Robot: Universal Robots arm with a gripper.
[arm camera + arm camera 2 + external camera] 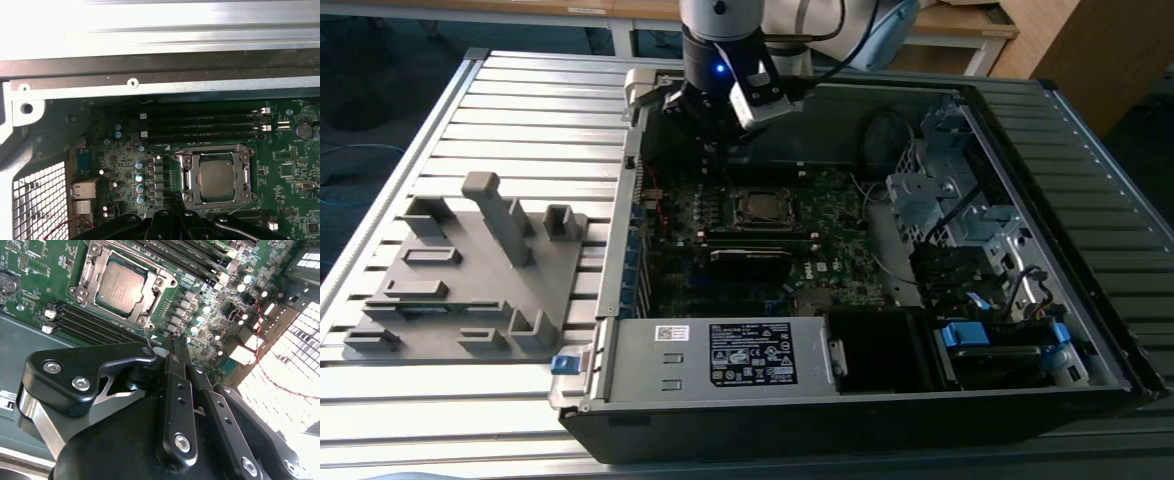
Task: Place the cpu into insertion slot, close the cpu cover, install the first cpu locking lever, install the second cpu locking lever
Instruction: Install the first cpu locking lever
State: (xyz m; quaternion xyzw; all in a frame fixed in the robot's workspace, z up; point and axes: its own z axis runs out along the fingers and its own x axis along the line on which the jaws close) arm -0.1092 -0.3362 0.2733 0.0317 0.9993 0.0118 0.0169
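CPU seated, cover down, I'm at the socket corner.
Small square silver-grey cpu [216, 176] sits in its slot on the green motherboard [285, 170], thin shiny silver cpu cover [189, 175] flat around it. Black gripper [175, 346] jaws look closed, tips just beside 1 thin wire lever [146, 335].

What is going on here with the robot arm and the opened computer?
The arm's black gripper, shut, hangs over the green motherboard inside the open black and grey computer case. The small square cpu with a dull silver-grey metal top sits in its socket. The thin shiny silver frame of the cpu cover lies down around it. A thin wire lever stands close to the gripper's tips.
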